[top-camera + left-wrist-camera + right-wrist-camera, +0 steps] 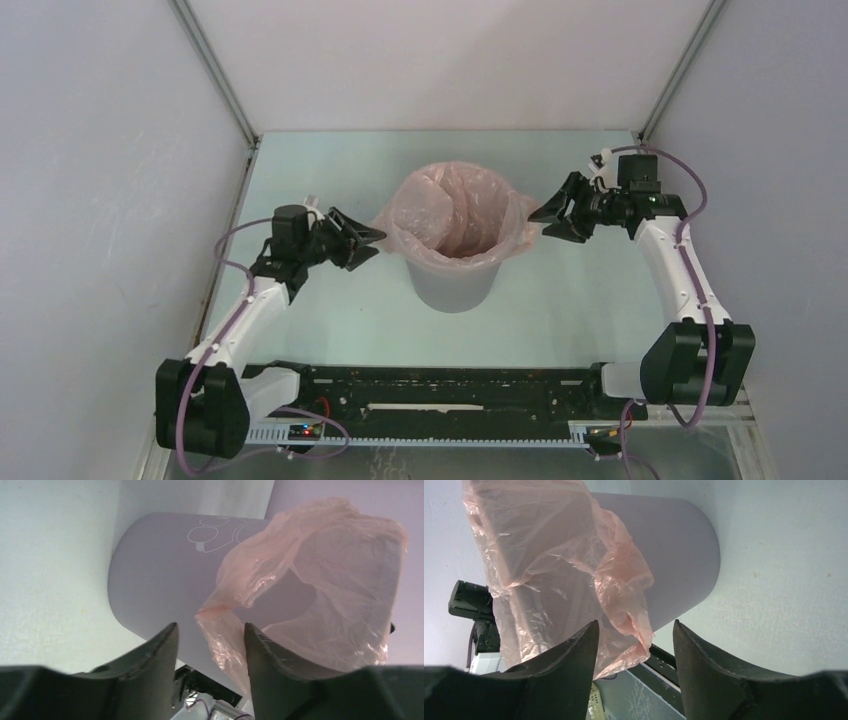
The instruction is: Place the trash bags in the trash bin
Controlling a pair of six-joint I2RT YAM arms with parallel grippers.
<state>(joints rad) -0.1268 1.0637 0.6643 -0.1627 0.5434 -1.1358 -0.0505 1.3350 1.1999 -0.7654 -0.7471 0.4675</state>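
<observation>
Pale-pink trash bag [455,215] sat inside the grey trash bin [452,285], its mouth draped over the rim, apparently to anchor it; left gripper [378,248] and right gripper [540,225] flanked the bin, jaws spread, pinching nothing.

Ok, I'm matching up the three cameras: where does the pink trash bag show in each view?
Top external: centre, the pink bag lines the grey bin, its edges spilling over the rim.
Left wrist: right half, the bag drapes over the bin's side.
Right wrist: upper left, the bag hangs over the bin.
Shared landmark: the grey bin.
</observation>
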